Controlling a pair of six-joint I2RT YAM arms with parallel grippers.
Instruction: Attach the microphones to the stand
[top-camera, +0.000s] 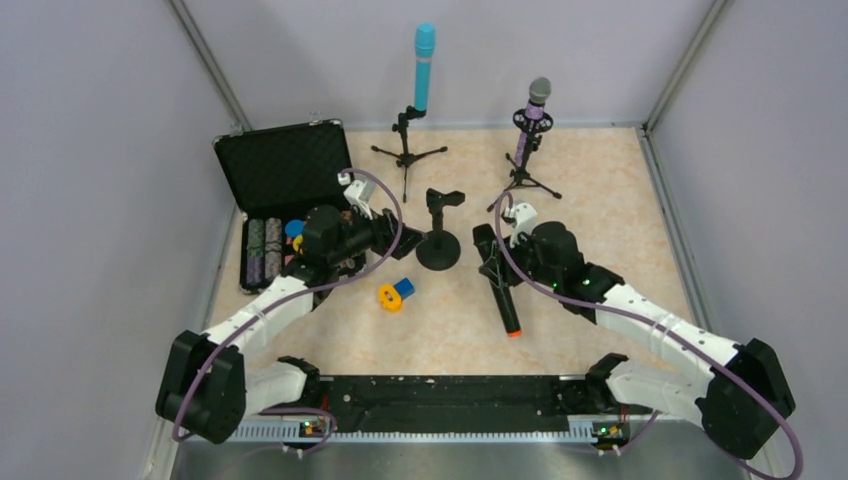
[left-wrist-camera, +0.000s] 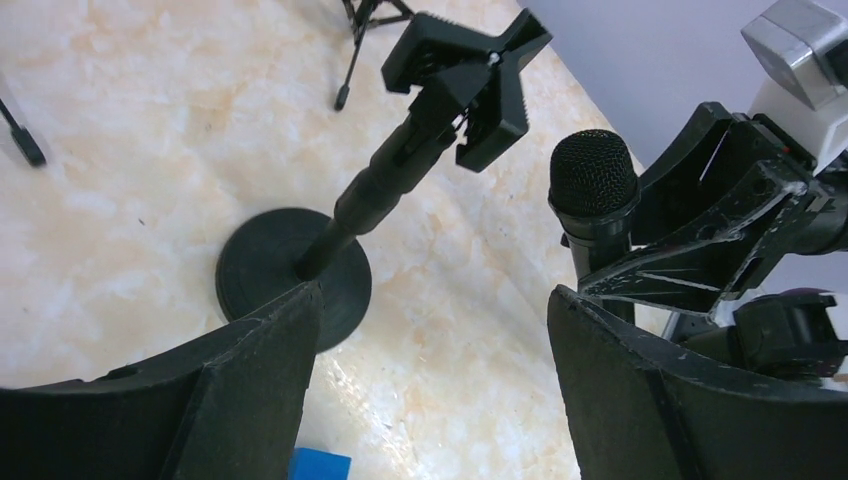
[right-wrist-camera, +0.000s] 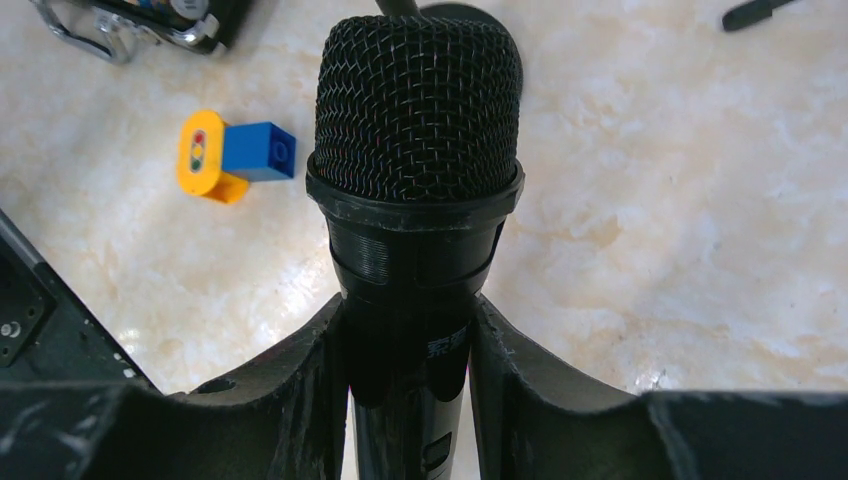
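Right gripper (right-wrist-camera: 410, 345): clamped on the black microphone (right-wrist-camera: 418, 110), fingers (right-wrist-camera: 300, 380) pressed to both sides of the handle just below the mesh head. In my top view this microphone runs at a slant, head toward the far side and orange end toward the arm bases. I cannot tell whether the orange end touches the tabletop (top-camera: 600, 200). Left gripper (left-wrist-camera: 435, 300): jaws spread wide with nothing between them, hanging above the tabletop. It faces the round-base stand (left-wrist-camera: 380, 190), whose black disc foot sits flat just beyond the fingertips. The stand's pole leans in the left wrist view, and its clip (left-wrist-camera: 470, 80) sits at the top. The black microphone's head is just beside that clip, to its right, and apart from it. Farther out, at the far edge, the light-blue microphone (top-camera: 424, 65) stands upright in a tripod stand (top-camera: 407, 140). To its right the purple microphone (top-camera: 533, 115), silver grille up, sits in a second tripod stand (top-camera: 522, 180) and tilts slightly. An open black case (top-camera: 285, 165) lies on the left side, with rows of chips (top-camera: 262, 250) in its near half; the left arm partly covers it. An orange-and-blue block (top-camera: 394, 294) lies on the tabletop between the two arms, on the near side of the round foot.
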